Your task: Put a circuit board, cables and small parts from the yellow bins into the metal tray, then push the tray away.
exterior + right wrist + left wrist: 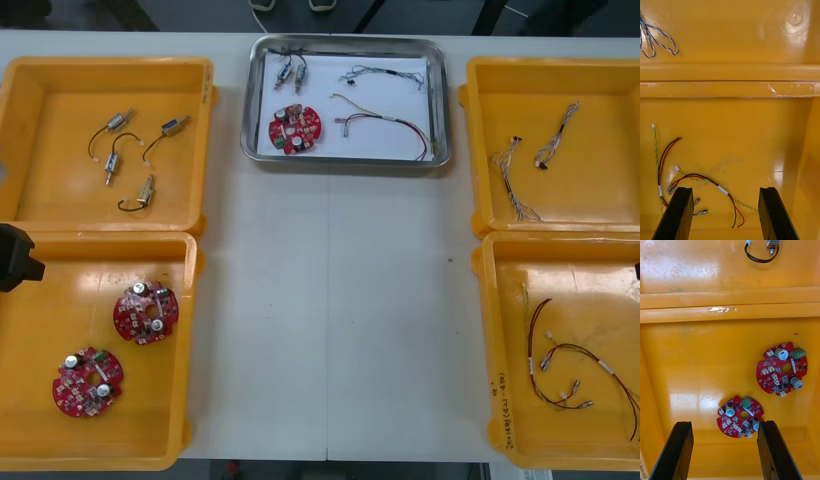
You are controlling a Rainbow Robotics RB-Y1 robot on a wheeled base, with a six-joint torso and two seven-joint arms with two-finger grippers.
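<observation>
The metal tray (440, 110) stands at the far middle of the table, white inside. In it lie a round red circuit board (295, 129), small metal parts (292, 70), a blue and white cable (372, 72) and a red and yellow cable (395, 123). My left gripper (725, 425) hangs open above the near left yellow bin (685, 363), where two circuit boards (740, 416) (783, 368) lie; nothing is between its fingers. My right gripper (726, 191) is open over the near right yellow bin (752, 142), above red and yellow cables (696, 177).
The far left bin (40, 120) holds several small metal parts (118, 122) on black leads. Twisted blue and white cables (555, 135) lie in the far right bin (600, 200). A black piece of the left arm (15, 258) shows at the table's left edge.
</observation>
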